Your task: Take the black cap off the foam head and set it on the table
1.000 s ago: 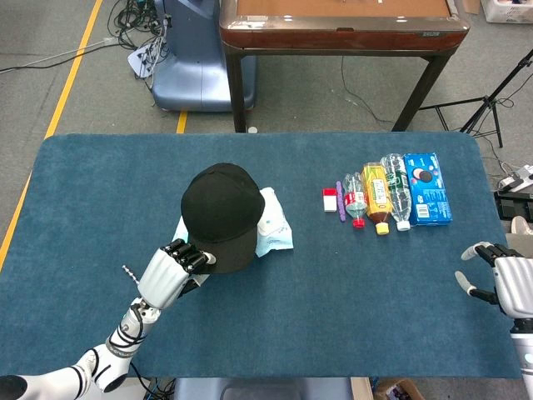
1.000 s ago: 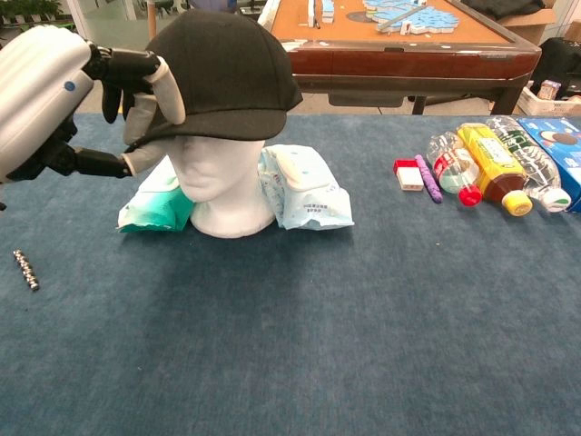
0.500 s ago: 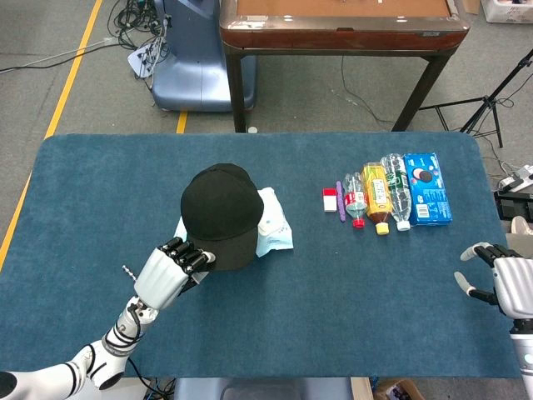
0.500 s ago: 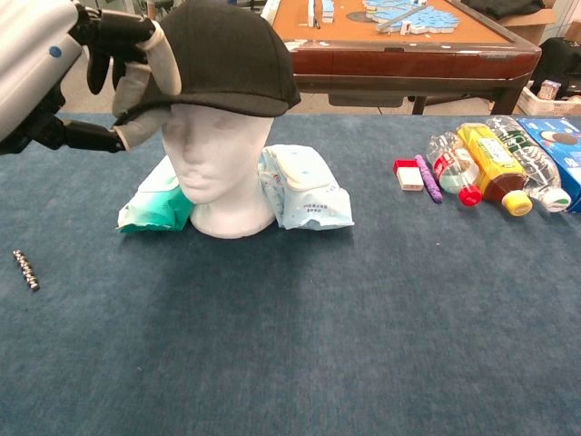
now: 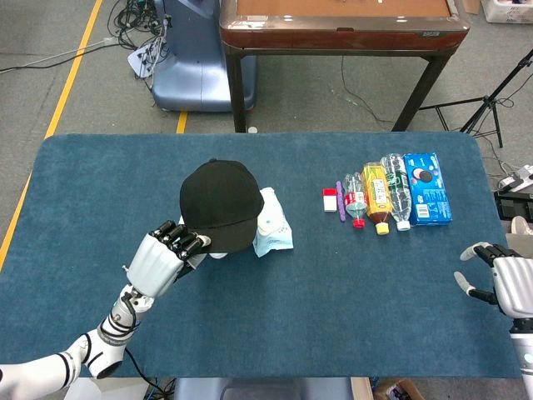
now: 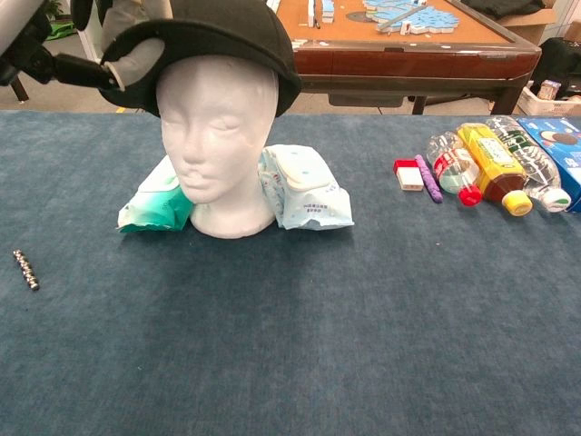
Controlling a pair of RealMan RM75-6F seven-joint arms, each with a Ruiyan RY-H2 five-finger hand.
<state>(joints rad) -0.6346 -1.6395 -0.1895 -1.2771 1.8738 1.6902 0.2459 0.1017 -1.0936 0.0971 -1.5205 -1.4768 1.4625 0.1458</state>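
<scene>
Left hand fingers pinch cap brim — curled.

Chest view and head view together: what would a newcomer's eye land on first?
First, the white foam head at centre-left of the blue table, with the black cap tilted up off its brow, brim held by the left hand. Next, the row of bottles and the blue snack box lying at the right. The right hand waits, fingers apart, at the table's right edge.

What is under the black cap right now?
The white foam head is under the black cap; its face shows, its crown is covered. The left hand grips the brim, fingers on top, thumb beneath it.
</scene>
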